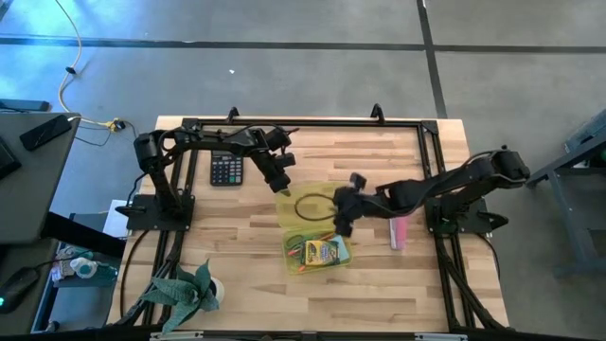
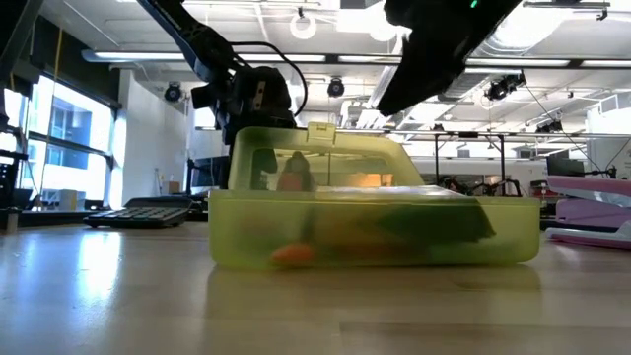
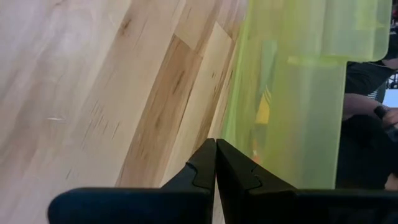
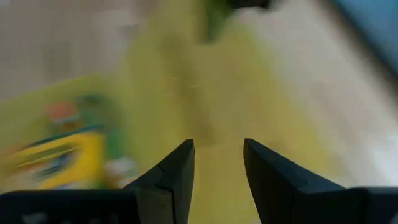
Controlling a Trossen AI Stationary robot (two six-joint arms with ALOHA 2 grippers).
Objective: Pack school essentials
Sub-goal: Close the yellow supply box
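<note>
The translucent yellow-green hinged case (image 1: 315,230) lies open at mid-table, its lid (image 2: 315,158) tilted up on the far side. Inside the base sit the green-yellow pack (image 1: 325,252), an orange piece (image 2: 293,254) and a green shape (image 2: 434,222); a dark loop (image 1: 311,206) shows at the lid. My left gripper (image 1: 281,185) is shut, at the lid's far left corner, its tips (image 3: 216,142) right beside the lid's edge (image 3: 236,124). My right gripper (image 1: 339,218) is open above the case's right side, over blurred yellow plastic (image 4: 217,93). Other items are in view. My left gripper has its shut fingertips beside the left edge of the raised lid (image 3: 236,124), coming from the table's far left and slanting down. Whether they touch the lid I cannot tell.
A black calculator (image 1: 225,169) lies far left of the case. A pink object (image 1: 399,232) rests to the right, by the right arm's base. A green leafy thing (image 1: 185,287) and a white pot (image 1: 216,292) sit at the near left corner. Bare wood lies near the case.
</note>
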